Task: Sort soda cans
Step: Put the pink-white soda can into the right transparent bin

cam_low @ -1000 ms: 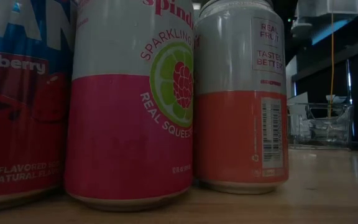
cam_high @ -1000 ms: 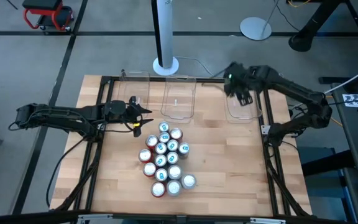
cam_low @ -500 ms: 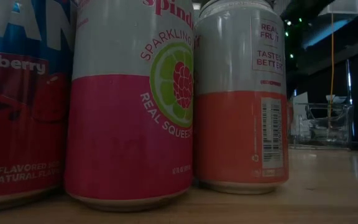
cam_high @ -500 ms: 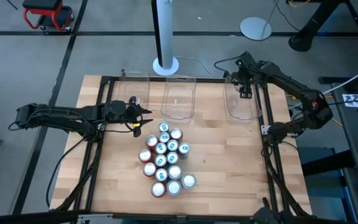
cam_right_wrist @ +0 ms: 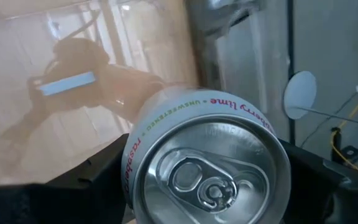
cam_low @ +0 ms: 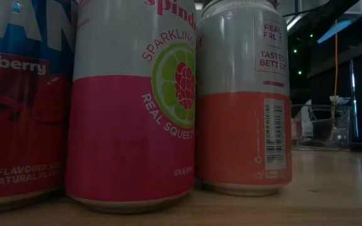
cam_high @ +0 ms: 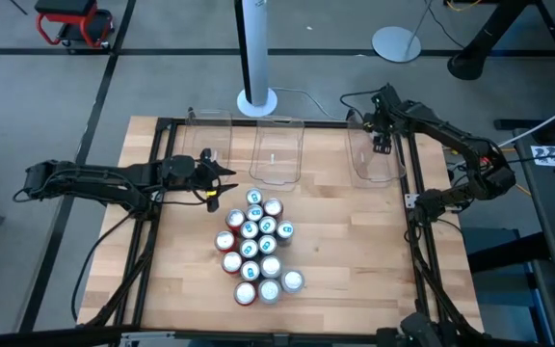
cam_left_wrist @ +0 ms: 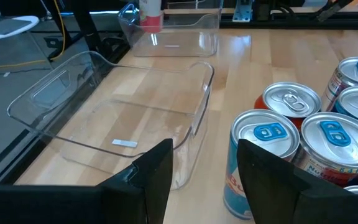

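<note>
Right gripper (cam_right_wrist: 207,186) grasps a cylindrical silver-topped can (cam_right_wrist: 207,165) over a clear plastic bin (cam_high: 374,159).

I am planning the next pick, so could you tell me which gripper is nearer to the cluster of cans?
Left. The left gripper sits open right at the cluster of cans. The right gripper is far off above the right-hand bin, holding a can.

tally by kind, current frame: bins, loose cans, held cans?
Clear bins: 3
Loose cans, standing in one cluster: about 16 (tightly packed, count not certain)
Held can, in the right gripper: 1
Total: about 20
</note>
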Controlling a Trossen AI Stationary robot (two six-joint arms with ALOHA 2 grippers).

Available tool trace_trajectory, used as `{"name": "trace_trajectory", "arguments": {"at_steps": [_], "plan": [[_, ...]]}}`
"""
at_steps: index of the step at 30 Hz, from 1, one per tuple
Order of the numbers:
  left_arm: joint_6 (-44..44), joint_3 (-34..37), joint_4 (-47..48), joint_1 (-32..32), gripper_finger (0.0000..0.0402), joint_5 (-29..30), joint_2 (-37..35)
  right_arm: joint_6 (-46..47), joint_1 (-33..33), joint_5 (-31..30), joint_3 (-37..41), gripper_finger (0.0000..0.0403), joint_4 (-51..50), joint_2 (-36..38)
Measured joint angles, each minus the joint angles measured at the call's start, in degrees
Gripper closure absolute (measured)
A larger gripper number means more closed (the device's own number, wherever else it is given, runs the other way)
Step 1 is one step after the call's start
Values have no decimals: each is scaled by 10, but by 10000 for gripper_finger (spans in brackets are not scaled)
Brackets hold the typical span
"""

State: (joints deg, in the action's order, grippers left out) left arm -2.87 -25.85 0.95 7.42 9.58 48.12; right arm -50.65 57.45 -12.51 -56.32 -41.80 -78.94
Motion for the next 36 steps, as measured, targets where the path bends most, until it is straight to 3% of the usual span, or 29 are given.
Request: {"name": "trace_trajectory", "arguments": {"at_steps": [10, 20, 26, 36], "plan": [[-2, 0, 0, 0, 233, 0, 0, -2, 0, -2, 0, 61, 2, 0], [-4, 0, 1, 0, 233, 0, 0, -3, 0, -15, 17, 74, 30, -7], [-4, 0, 1, 0, 233, 0, 0, -6, -1, 11, 15, 74, 31, -39], [-5, 0, 1, 0, 233, 0, 0, -8, -1, -35, 14, 59, 33, -53]]}}
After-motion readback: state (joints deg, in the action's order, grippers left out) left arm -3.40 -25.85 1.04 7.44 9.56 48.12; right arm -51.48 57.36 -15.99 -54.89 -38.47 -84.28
